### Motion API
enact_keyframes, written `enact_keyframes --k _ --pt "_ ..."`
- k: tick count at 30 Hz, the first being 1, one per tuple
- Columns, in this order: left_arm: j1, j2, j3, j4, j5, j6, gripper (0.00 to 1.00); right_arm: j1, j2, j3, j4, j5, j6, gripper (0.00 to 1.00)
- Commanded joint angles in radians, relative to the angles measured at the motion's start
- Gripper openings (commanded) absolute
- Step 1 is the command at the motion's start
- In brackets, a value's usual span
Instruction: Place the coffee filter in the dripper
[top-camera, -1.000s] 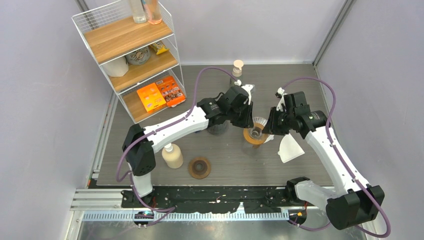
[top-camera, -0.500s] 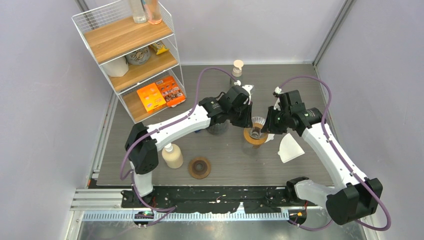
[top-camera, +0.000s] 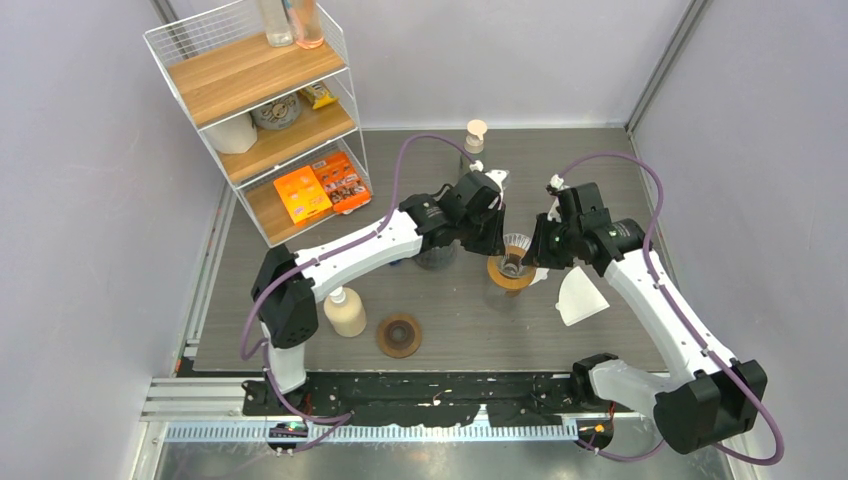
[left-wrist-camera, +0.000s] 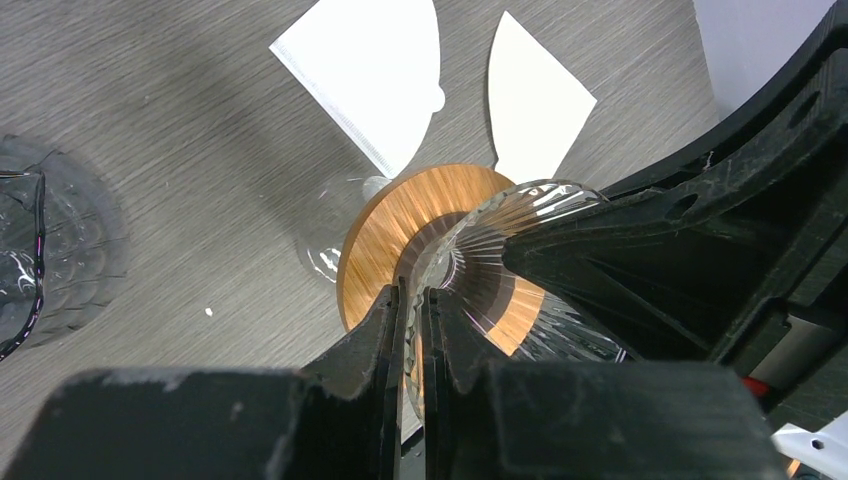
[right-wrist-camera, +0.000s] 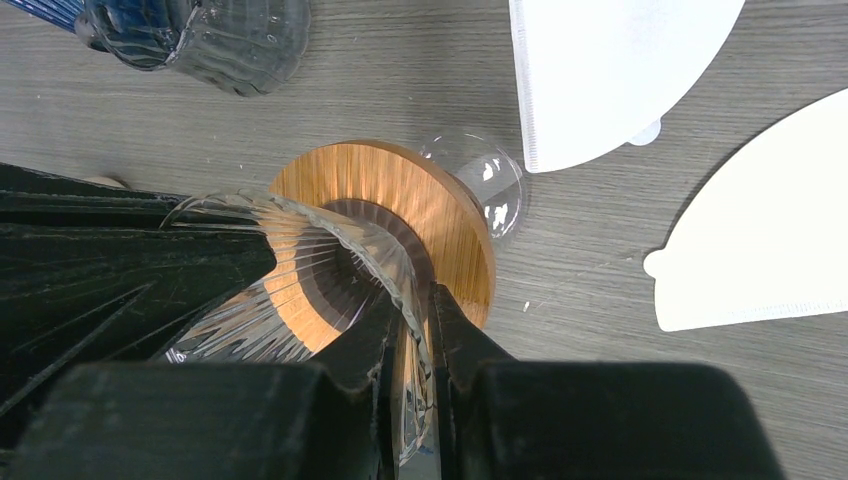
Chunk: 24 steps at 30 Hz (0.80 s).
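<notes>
The dripper (top-camera: 514, 264), a ribbed glass cone on a round wooden collar (left-wrist-camera: 385, 225), is at mid-table between both arms. My left gripper (left-wrist-camera: 412, 295) is shut on the near side of its glass rim, seen from above at the left gripper (top-camera: 498, 243). My right gripper (right-wrist-camera: 412, 300) is shut on the opposite side of that rim, seen from above at the right gripper (top-camera: 537, 255). One white coffee filter (top-camera: 582, 297) lies flat on the table to the right of the dripper. A second filter (left-wrist-camera: 375, 70) lies close beside it. Both filters (right-wrist-camera: 610, 60) are untouched.
A clear glass carafe (top-camera: 437, 258) stands just left of the dripper under my left arm. A pump bottle (top-camera: 346, 312) and a brown round lid (top-camera: 399, 335) sit near the front. A wire shelf rack (top-camera: 260, 110) fills the back left, and a bottle (top-camera: 475, 140) stands at the back.
My arms have barely moved. Both grippers stay clamped on the dripper's rim. The filters have not moved.
</notes>
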Motion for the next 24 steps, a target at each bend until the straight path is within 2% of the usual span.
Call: enact_keyframes --k 1,9,12,19,24 --pt "-0.031 0.076 -0.034 -0.227 0.003 0.068 0.00 -0.014 0.059 -0.105 -0.164 0.200 -0.077 0.05" --pt "-0.033 0.062 0.014 -0.226 0.011 0.066 0.00 -0.005 0.033 -0.039 -0.149 0.159 -0.089 0.05" --pt "-0.033 0.060 0.030 -0.223 0.016 0.064 0.00 -0.005 0.025 -0.017 -0.156 0.142 -0.095 0.09" --pt "-0.033 0.046 0.071 -0.208 0.020 0.062 0.12 -0.004 0.026 0.044 -0.155 0.105 -0.100 0.17" --pt "-0.033 0.047 0.113 -0.204 0.024 0.059 0.17 -0.005 0.031 0.098 -0.146 0.087 -0.098 0.19"
